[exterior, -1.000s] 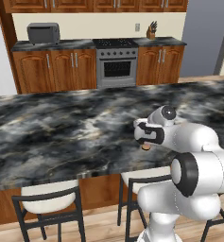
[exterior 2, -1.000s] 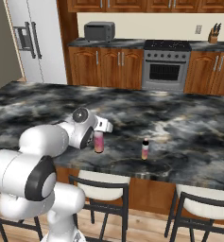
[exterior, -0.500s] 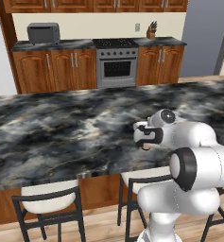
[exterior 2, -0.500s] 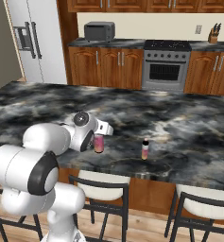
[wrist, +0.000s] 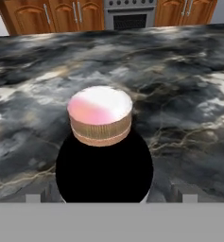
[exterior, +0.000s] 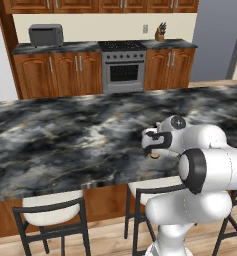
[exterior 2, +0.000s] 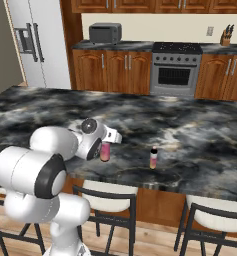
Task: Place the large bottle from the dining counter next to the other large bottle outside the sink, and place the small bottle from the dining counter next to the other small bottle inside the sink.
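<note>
The large bottle [exterior 2: 105, 151] with pink liquid stands upright on the dining counter [exterior 2: 200, 135], near its front edge. My gripper [exterior 2: 107, 144] is right at the bottle and open. In the hand view the large bottle [wrist: 101, 127] sits between the two fingertips [wrist: 181, 195], which stand wide apart on either side without touching it. A sliver of the bottle [exterior: 154, 155] peeks out under my gripper [exterior: 153, 146] in the left base view. The small bottle [exterior 2: 153, 157], reddish-orange with a dark cap, stands a short way to the right. The sink and the other bottles are out of view.
Stools with cream seats [exterior 2: 107, 191] [exterior: 52, 209] are tucked under the counter's front edge. Across the aisle stand wood cabinets, a stove [exterior 2: 175, 70], a microwave [exterior 2: 105, 33], a knife block [exterior 2: 227, 36] and a fridge [exterior 2: 32, 42].
The arm's elbow has shifted a little. The hand has stayed at the pink bottle with its jaws wide, and both bottles have kept their places.
</note>
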Motion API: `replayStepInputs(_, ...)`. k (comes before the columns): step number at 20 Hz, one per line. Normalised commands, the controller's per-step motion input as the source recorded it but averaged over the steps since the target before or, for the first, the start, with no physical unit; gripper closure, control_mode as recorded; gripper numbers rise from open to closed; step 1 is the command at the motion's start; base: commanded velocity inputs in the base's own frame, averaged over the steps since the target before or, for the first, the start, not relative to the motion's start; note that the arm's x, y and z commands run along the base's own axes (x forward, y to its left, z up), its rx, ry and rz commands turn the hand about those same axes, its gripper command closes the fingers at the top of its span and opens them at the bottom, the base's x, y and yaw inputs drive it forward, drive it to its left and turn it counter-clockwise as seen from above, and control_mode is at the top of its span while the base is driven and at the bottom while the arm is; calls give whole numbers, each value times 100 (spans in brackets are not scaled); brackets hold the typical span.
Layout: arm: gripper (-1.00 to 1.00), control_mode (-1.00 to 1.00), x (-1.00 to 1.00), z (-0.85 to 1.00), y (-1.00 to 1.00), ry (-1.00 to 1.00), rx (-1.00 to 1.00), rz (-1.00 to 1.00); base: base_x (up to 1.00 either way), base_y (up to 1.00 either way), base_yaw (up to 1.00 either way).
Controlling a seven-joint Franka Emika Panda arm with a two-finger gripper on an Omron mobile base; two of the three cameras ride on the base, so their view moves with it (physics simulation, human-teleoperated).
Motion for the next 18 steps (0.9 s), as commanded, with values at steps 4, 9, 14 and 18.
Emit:
replayStepInputs(4, -100, -100, 19, -7, -3, 0, 0, 0, 0, 0, 0)
replayStepInputs(9, 100, -100, 20, -6, 0, 0, 0, 0, 0, 0, 0)
replayStepInputs(14, 100, -100, 6, -2, 0, 0, 0, 0, 0, 0, 0)
replayStepInputs(18, 100, -100, 0, 0, 0, 0, 0, 0, 0, 0, 0)
